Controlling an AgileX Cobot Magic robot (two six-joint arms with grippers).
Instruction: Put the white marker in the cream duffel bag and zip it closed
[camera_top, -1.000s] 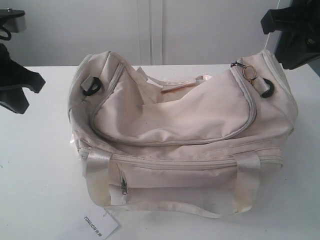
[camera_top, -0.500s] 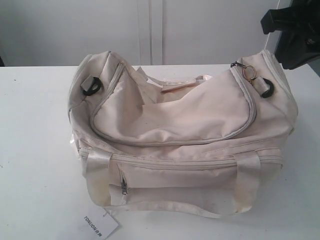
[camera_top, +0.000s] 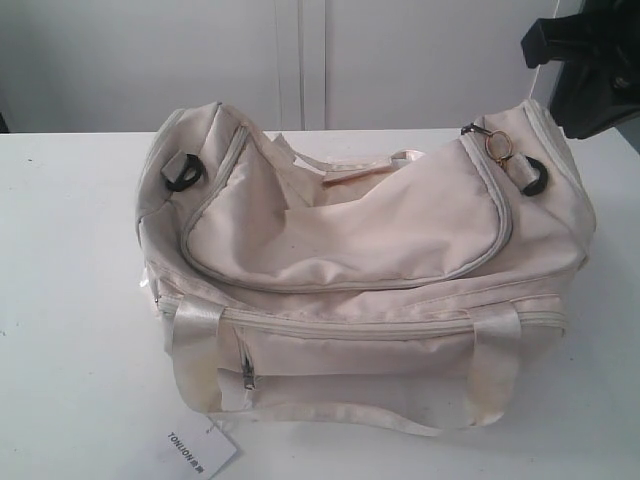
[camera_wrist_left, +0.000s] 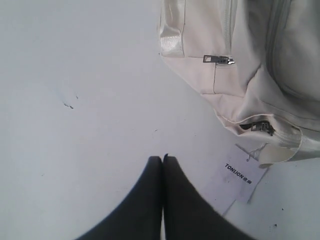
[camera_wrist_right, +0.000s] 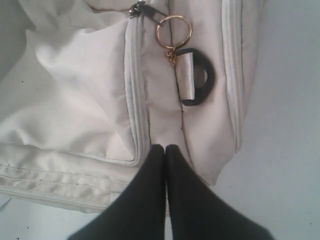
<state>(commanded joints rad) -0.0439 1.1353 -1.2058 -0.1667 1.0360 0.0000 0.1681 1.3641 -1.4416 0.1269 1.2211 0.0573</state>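
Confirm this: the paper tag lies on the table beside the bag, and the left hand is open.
Wrong on the hand: the left wrist view shows the left hand shut, no gap at its tips. The paper tag does lie on the table beside the cream duffel bag.

**Bag on table, as seen in the exterior view**

The bag lies mid-table, long side to the front. The ring pull sits at the right end of the top zipper, with the right D-ring just beside it. The left D-ring is on the opposite end. The front handle lies on the table before the bag. The tag lies at the front left corner.
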